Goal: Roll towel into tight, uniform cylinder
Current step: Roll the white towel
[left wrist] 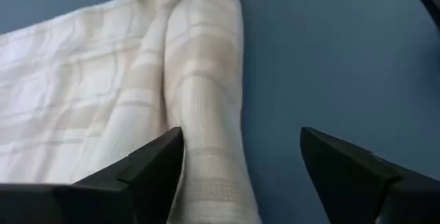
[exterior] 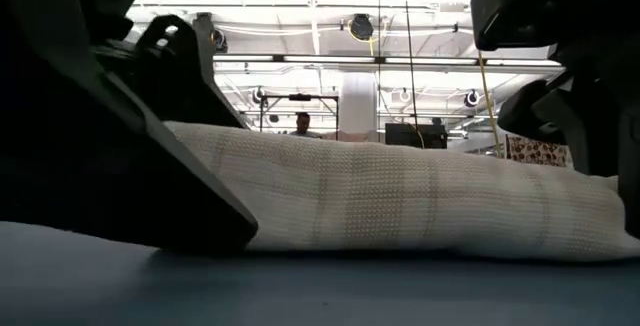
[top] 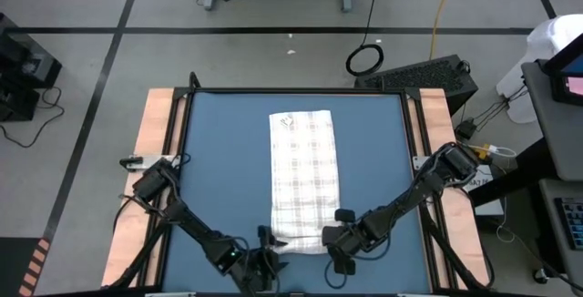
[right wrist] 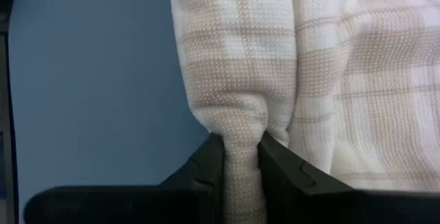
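The towel [top: 305,174] lay flat on the blue mat [top: 219,169] at the table's middle, its near end rolled. The right tool [right wrist: 240,157] pinched that roll's right end; the left tool [left wrist: 240,176] stood open, straddling the roll's left end.

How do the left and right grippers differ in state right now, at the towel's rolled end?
The left gripper is open, one finger on the roll and the other apart over the mat; the right gripper is shut, pinching the towel. The left holds nothing; the right grips the roll's end. Both sit at the towel's near, rolled edge, one at each end.
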Robot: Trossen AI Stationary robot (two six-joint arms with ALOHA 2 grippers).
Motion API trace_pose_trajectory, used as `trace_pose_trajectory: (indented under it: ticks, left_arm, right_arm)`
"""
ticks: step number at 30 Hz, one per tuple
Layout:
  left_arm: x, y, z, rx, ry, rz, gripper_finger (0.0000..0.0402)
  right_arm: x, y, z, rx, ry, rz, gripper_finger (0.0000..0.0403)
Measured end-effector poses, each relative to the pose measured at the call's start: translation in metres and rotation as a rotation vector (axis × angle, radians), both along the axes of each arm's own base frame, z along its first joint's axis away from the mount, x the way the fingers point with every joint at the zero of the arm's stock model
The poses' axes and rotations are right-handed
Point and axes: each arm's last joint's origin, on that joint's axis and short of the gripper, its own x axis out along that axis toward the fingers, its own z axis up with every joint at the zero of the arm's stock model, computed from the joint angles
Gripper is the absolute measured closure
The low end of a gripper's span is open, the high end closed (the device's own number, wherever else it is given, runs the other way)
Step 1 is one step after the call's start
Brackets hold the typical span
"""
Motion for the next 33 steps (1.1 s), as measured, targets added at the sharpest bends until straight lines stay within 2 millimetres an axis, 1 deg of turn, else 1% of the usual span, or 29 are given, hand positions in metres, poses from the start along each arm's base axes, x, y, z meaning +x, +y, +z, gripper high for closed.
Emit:
trace_pose_trajectory:
  ticks: [2,5,9,12,13,14,16,19,23,26,30,33]
  left_arm:
    - [0.002,0.002,0.000,-0.026,0.008,0.006,0.0125]
    - [0.008,0.008,0.000,-0.095,0.001,0.061,0.0172]
    - [0.017,0.019,-0.002,-0.270,0.040,0.135,0.0271]
    - [0.022,0.026,-0.001,-0.411,0.074,0.213,0.0351]
    - [0.023,0.029,-0.001,-0.448,0.086,0.241,0.0372]
    - [0.024,0.030,-0.002,-0.476,0.097,0.264,0.0381]
    - [0.025,0.033,-0.002,-0.526,0.113,0.303,0.0379]
    - [0.027,0.036,-0.002,-0.589,0.129,0.340,0.0363]
    - [0.031,0.042,0.001,-0.658,0.177,0.336,0.0358]
    - [0.036,0.045,0.005,-0.714,0.208,0.293,0.0357]
    - [0.043,0.053,0.006,-0.761,0.246,0.258,0.0359]
    - [0.046,0.059,0.006,-0.780,0.270,0.256,0.0368]
  right_arm:
    - [0.001,-0.001,0.000,0.009,0.006,0.009,0.0343]
    - [0.001,-0.002,0.000,0.005,0.005,0.021,0.0344]
    - [0.001,-0.002,0.001,-0.003,0.001,0.025,0.0341]
    - [0.001,-0.002,0.001,-0.037,-0.011,0.038,0.0328]
    - [0.000,-0.002,0.001,-0.048,-0.015,0.050,0.0321]
    - [-0.002,0.000,0.003,-0.066,-0.022,0.065,0.0314]
    - [-0.006,0.002,0.004,-0.091,-0.029,0.088,0.0298]
    - [-0.016,0.011,0.011,-0.139,-0.035,0.118,0.0274]
    - [-0.032,0.030,0.022,-0.183,-0.083,0.171,0.0252]
    - [-0.042,0.044,0.025,-0.249,-0.172,0.183,0.0246]
    - [-0.050,0.067,0.019,-0.290,-0.297,0.211,0.0245]
    - [-0.056,0.079,0.013,-0.329,-0.367,0.222,0.0245]
